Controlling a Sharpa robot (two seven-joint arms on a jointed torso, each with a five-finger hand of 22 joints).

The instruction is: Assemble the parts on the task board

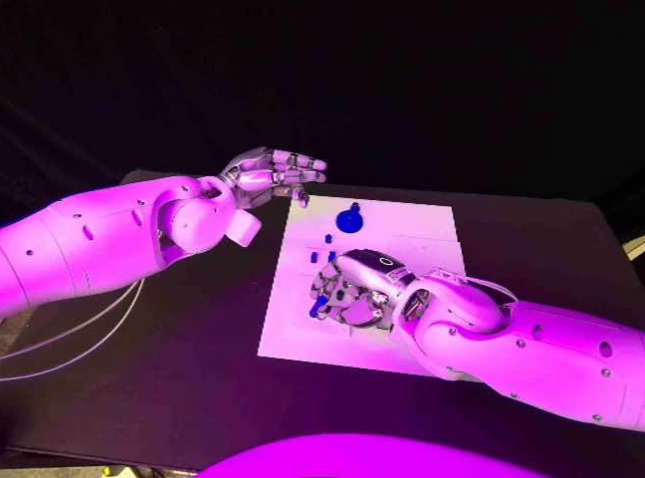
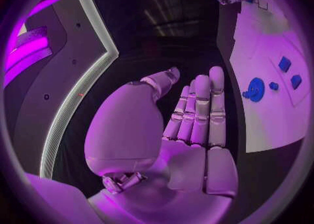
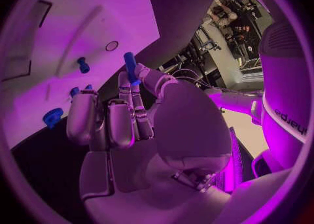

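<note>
Black counter [image 1: 165,378] under white task board [image 1: 409,224], with right robot hand [image 1: 354,289] low over it pinching a blue peg [image 3: 130,67], left robot hand [image 1: 273,171] released beside its far corner; peg still in the air, needing alignment next.

Magenta light washes everything; the background is dark, glare sits on the arms, and wrist views bend, perhaps slightly blurred, at their rims.
</note>
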